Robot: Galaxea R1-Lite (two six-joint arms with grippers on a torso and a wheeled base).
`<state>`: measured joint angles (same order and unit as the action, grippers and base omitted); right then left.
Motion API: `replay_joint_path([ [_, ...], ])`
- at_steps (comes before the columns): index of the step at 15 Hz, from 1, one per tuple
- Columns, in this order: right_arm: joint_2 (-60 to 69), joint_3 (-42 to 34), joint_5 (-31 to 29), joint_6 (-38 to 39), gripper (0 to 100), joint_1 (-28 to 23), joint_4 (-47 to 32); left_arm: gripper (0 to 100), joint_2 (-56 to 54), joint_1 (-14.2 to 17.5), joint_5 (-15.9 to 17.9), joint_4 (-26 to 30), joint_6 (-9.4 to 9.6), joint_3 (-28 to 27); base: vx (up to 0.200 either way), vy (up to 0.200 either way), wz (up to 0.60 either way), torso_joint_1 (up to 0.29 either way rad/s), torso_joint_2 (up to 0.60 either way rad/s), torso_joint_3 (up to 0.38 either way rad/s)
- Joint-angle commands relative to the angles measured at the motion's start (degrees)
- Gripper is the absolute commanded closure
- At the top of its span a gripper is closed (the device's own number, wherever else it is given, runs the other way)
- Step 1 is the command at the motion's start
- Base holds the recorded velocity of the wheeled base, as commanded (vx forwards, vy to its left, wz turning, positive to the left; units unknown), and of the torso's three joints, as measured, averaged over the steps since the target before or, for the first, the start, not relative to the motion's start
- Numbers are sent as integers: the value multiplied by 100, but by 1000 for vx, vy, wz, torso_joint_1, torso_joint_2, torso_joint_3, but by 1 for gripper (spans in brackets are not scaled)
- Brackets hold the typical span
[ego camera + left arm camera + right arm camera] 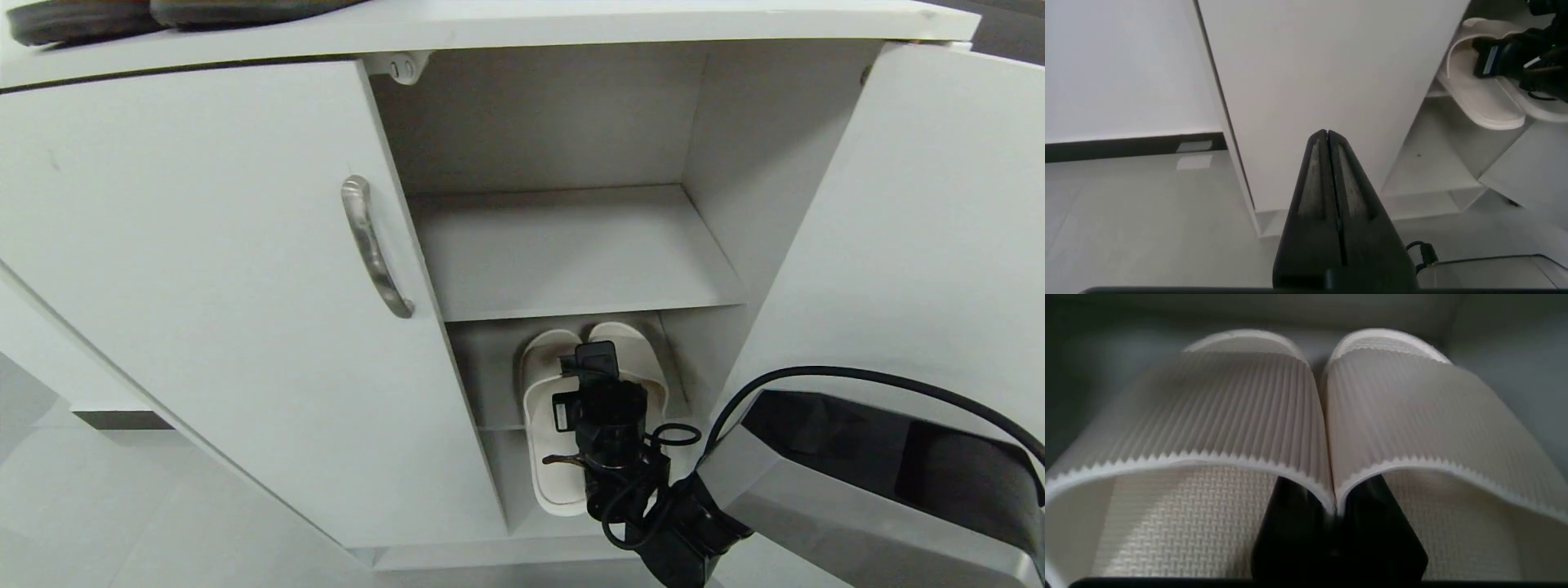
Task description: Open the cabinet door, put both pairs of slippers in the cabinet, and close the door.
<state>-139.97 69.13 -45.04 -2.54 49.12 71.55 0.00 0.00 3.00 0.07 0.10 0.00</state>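
Two white slippers [563,441], held side by side as a pair, sit partway inside the cabinet [571,33], in the compartment just under the upper shelf [571,253]. Their toes point toward the back wall and their heels stick out past the front edge. We see the right gripper [594,359] clamped on the pair. In the right wrist view its black fingers [1290,539] pinch the two inner edges together where the ribbed straps [1225,408] meet. We cannot tell whether the soles rest on the board beneath or hang in the grip. A black cable [816,374] loops from the right arm in front of the open compartment.

The right door [922,245] stands swung wide, showing the cabinet's pale interior. The left door [188,286] is shut, with a curved metal handle [371,245] near its inner edge.

On the cabinet's top, at its left end, we see the second pair, dark slippers [82,18], lying next to each other.

The left gripper [1327,188] hangs low in front of the shut left door, above the pale tiled floor [1127,220], well apart from both pairs. Its two fingers are pressed flat together with nothing between them. From that wrist view we also see the white pair [1478,82] tilted at the cabinet's opening, with the right gripper [1503,59] on them.
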Motion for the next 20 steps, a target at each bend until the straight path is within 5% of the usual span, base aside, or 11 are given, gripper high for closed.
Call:
replay_joint_path([
  [1,-118,65,4,-1,100,-7,-9,100,9,0,-1,-7,-1,0,0,0,0,0,0,0],
  [12,-584,1621,180,-10,100,-438,-756,100,9,0,-10,1,-19,0,0,0,0,0,0,0],
  [19,-953,1946,294,-10,100,-552,-791,100,9,0,-19,-7,-27,0,0,0,0,0,0,0],
  [20,-953,1946,294,-10,0,-552,-791,100,9,0,-19,1,-27,0,0,0,0,0,0,0],
])
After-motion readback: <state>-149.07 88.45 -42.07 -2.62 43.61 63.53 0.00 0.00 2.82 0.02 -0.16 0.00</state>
